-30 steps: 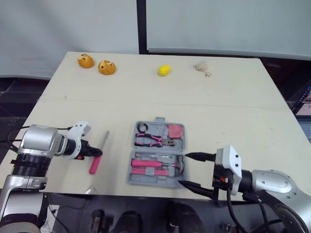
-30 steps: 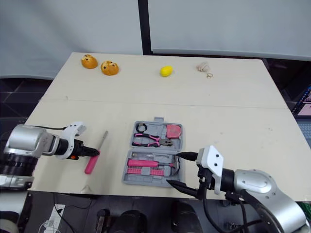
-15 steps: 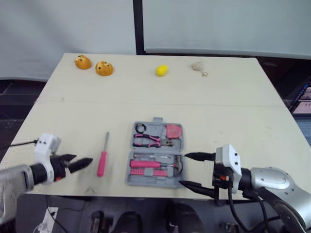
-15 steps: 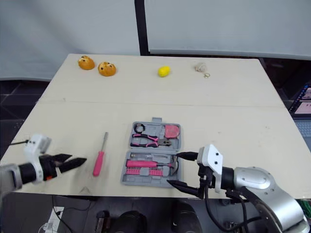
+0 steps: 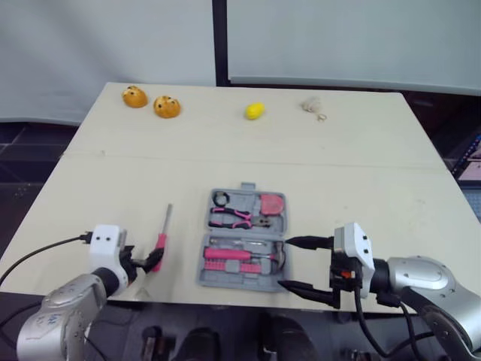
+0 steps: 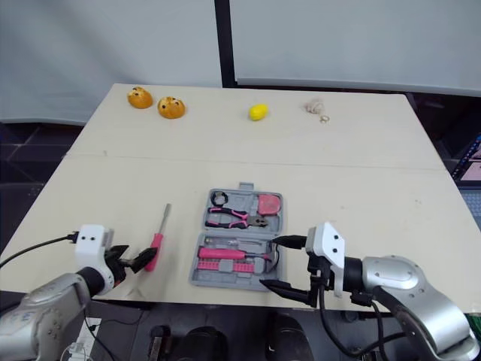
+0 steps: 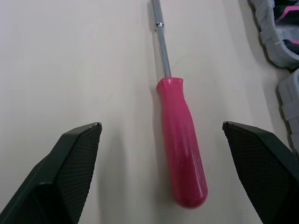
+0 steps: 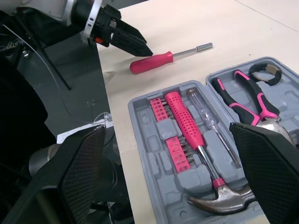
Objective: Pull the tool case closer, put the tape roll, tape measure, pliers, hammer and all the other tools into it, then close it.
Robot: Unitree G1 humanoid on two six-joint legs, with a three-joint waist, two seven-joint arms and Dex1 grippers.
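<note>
Head view: open tool case (image 5: 244, 238) sat near the front edge of the surface (image 5: 361, 173), a pink screwdriver (image 5: 160, 242) just left of it. L end effector (image 5: 146, 262), fingers apart, pointed at the handle's end.

L wrist view: handle lay between spread fingers, untouched; an off-centre close could roll it off the edge.

R wrist view: R end effector (image 8: 166, 135), fingers wide apart, faced the case; a nudge might tip it off.

Both forearms (image 5: 421, 274) are rounded brushed-silver shells, each ending in a white boxy wrist block (image 5: 105, 241). The left gripper (image 5: 150, 261) and right gripper (image 5: 297, 263) carry tapered black fingers (image 7: 74, 158) with cross-hatched faces and small orange marks (image 5: 345, 275) at the base. A black cable (image 5: 45, 252) trails from the left block toward eight o'clock.
</note>
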